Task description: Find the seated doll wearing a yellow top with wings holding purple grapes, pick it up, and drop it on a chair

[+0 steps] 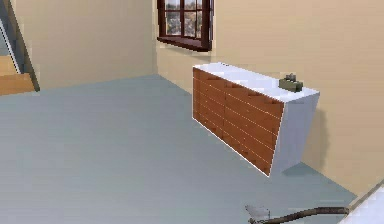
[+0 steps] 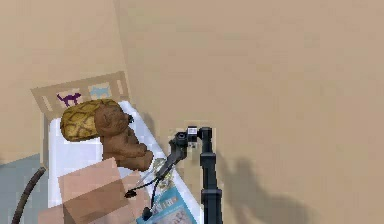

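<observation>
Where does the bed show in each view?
Forward view: the bed is probably the white corner at the bottom right edge.
Arm side view: left half, its headboard toward the top left.
Shared landmark: the beige wall beside it.

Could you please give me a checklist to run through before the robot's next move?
1. Doll identified: not ok; the bed bears a brown lumpy thing, not yellow-topped by its look.
2. Arm reaching toward the bed: ok; the gripper stands near the brown lumpy thing.
3. Gripper's load: cannot tell; the bed lies behind its far end.
4. Chair for the drop: not ok; ahead stand a dresser and a window.
5. Way ahead free: ok; bare floor runs up to the dresser.
</observation>
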Robot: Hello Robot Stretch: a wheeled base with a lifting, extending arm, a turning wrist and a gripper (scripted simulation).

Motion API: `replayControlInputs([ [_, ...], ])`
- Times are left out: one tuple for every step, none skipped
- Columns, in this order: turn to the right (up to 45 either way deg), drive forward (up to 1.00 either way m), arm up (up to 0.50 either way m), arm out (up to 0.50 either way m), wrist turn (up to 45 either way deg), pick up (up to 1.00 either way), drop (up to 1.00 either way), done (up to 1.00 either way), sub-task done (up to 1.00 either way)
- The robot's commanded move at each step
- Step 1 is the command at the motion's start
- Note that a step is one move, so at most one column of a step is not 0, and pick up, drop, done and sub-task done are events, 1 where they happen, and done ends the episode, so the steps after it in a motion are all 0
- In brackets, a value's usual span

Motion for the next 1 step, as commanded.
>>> replayControlInputs([
  [0.0,0.00,0.00,0.00,45.0,0.00,0.00,0.00,0.00],
])
